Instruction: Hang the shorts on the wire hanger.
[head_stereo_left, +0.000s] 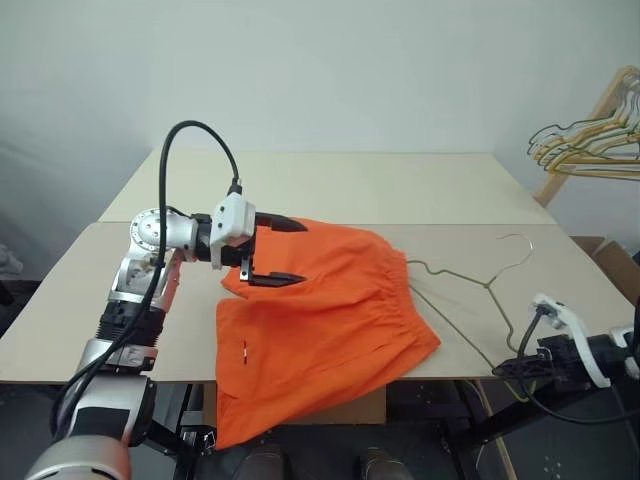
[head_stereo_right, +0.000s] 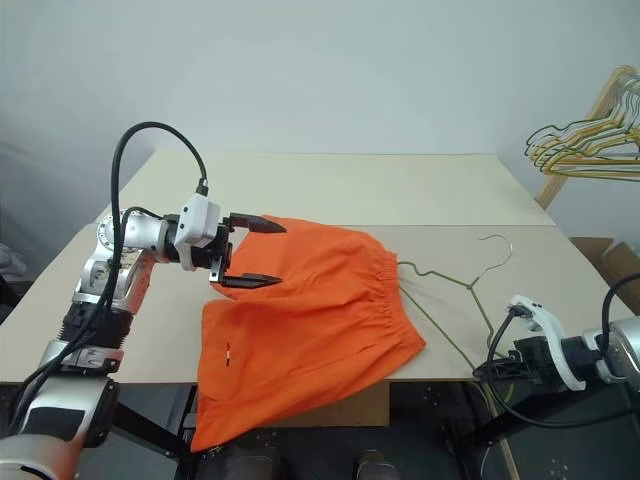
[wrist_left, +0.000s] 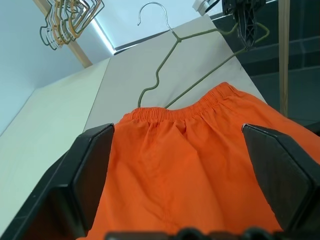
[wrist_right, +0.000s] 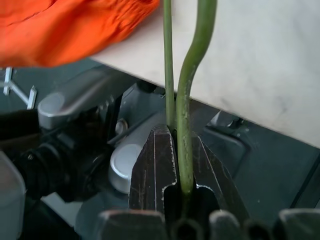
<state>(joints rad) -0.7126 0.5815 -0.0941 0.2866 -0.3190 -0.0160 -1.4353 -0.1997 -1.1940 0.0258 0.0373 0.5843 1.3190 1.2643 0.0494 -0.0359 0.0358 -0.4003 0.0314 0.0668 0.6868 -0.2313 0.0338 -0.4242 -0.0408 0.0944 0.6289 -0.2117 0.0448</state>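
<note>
The shorts (head_stereo_left: 320, 320), bright orange with a gathered waistband, drape over the table's (head_stereo_left: 350, 185) near edge (left gripper (head_stereo_left: 272, 252) spread, empty above them); right gripper (wrist_right: 177, 165) clenches the wire hanger (head_stereo_left: 470, 285).

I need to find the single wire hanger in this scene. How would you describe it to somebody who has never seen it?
Start from the beige table and the orange shorts spread on it. The wire hanger lies flat just beside the gathered waistband, its corner pinched in the right gripper at the table edge. It is one thin olive-grey wire, unlike the bunched gold and dark hangers on the wooden rack.
</note>
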